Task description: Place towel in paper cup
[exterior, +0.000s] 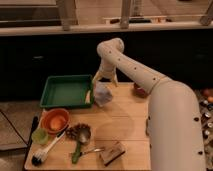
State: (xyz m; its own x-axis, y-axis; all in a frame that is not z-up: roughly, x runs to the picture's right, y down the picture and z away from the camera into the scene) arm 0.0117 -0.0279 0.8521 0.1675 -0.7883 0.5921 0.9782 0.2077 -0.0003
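My gripper (104,81) hangs at the back of the wooden table (125,125), just right of the green tray. Its two fingers are spread apart in an inverted V. Directly beneath them stands a pale white-grey object (102,94) that looks like the paper cup, by the tray's right edge. Pale material shows at its top. I cannot tell the towel apart from the cup. The fingers straddle the cup's top, and I see no grip on it.
A green tray (66,91) sits at the back left. An orange bowl (55,120), a small green cup (40,136), a brush (46,150), a spoon (82,137) and a brown block (112,152) lie at the front. A red object (140,90) sits behind my arm.
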